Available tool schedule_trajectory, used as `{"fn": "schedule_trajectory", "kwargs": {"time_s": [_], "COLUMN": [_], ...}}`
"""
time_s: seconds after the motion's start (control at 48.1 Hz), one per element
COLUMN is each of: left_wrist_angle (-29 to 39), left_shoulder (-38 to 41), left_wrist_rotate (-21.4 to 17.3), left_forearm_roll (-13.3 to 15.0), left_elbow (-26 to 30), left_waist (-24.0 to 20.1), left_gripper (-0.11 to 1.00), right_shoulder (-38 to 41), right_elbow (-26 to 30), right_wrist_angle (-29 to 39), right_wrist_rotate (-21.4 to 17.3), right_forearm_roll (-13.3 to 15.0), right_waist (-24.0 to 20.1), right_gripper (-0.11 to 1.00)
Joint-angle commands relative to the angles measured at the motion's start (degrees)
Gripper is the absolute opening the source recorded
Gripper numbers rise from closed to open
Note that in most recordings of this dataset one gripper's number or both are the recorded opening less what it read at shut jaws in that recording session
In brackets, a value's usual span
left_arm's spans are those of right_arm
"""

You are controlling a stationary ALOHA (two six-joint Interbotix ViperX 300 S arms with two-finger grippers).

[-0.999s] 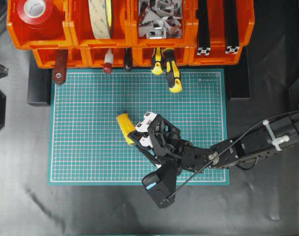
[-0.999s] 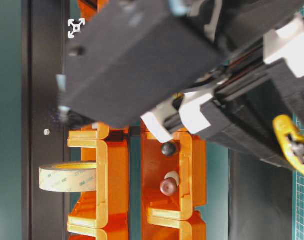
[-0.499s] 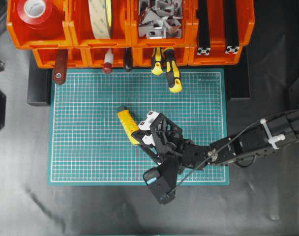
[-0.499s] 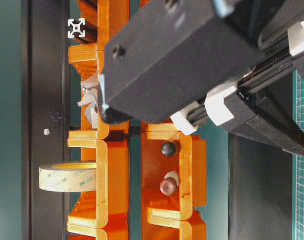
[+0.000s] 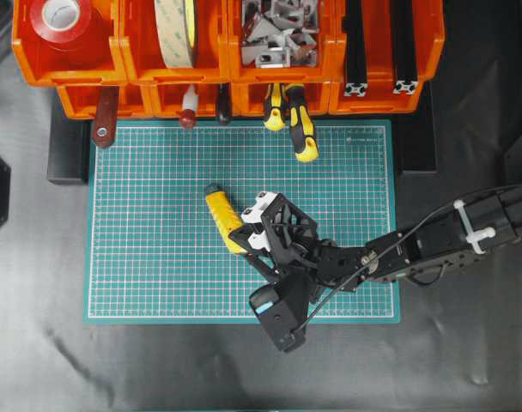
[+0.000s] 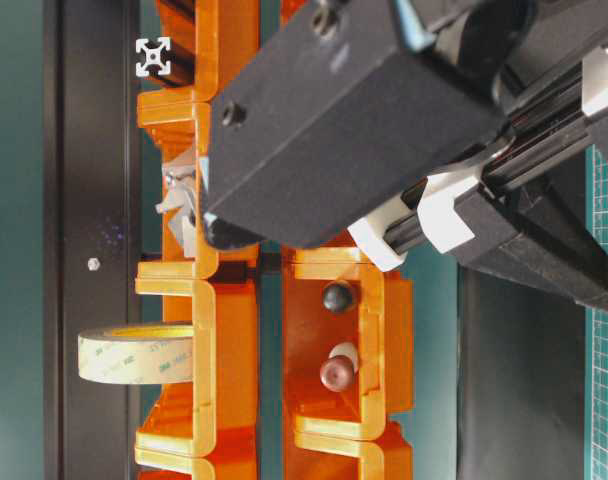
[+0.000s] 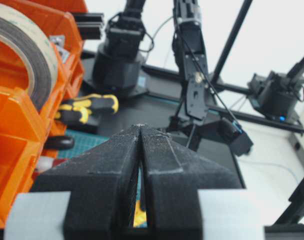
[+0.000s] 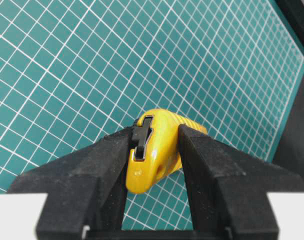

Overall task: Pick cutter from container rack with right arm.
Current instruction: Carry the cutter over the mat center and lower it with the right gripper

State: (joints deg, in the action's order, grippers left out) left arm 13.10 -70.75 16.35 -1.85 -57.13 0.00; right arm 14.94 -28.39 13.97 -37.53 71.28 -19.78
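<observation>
The yellow ribbed cutter is over the middle of the green mat, its dark end pointing toward the orange container rack. My right gripper is shut on its near end. In the right wrist view both black fingers press the sides of the cutter, and the right gripper is above the mat grid. I cannot tell whether the cutter touches the mat. The right arm's black body fills the table-level view and hides the cutter there. My left gripper is shut and empty, beside the rack.
Two yellow-and-black screwdrivers and a brown-handled tool stick out of the lower bins. The upper bins hold red tape, a tape roll, metal brackets and black rails.
The cutter has swung from a steep, foreshortened tilt to lying longer and flatter over the mat. It has dropped out of the table-level view. The right gripper stays shut on it.
</observation>
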Motion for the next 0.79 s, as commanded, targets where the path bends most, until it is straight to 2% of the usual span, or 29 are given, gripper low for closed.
{"fn": "schedule_trajectory", "kwargs": {"time_s": [0.0,0.062,0.166,0.27,0.645,0.77], "left_wrist_angle": [0.0,0.0,0.0,0.0,0.1,0.1], "left_shoulder": [0.1,0.1,0.1,0.0,-0.3,-0.2], "left_wrist_rotate": [0.1,0.1,0.2,0.3,0.3,0.3], "left_forearm_roll": [-0.2,-0.2,-0.2,-0.2,-0.2,-0.2], "left_elbow": [1.8,1.9,1.9,2.0,2.2,2.1], "left_waist": [0.3,0.3,0.3,0.6,1.0,1.1], "left_gripper": [0.01,0.01,0.01,0.01,0.01,0.01], "right_shoulder": [-0.5,-0.4,-0.5,-0.8,-4.1,-6.5], "right_elbow": [-0.3,-0.2,-0.1,-0.3,0.4,0.1], "right_wrist_angle": [-0.7,-0.7,-0.4,-0.4,-0.4,0.1], "right_wrist_rotate": [-1.1,-1.1,-1.2,-1.2,-1.2,-1.1], "right_forearm_roll": [-1.7,-2.5,-4.5,-7.5,-17.0,-18.8], "right_waist": [1.1,1.1,1.1,0.2,-1.6,-1.5], "right_gripper": [0.28,0.35,0.60,0.71,0.73,0.73]}}
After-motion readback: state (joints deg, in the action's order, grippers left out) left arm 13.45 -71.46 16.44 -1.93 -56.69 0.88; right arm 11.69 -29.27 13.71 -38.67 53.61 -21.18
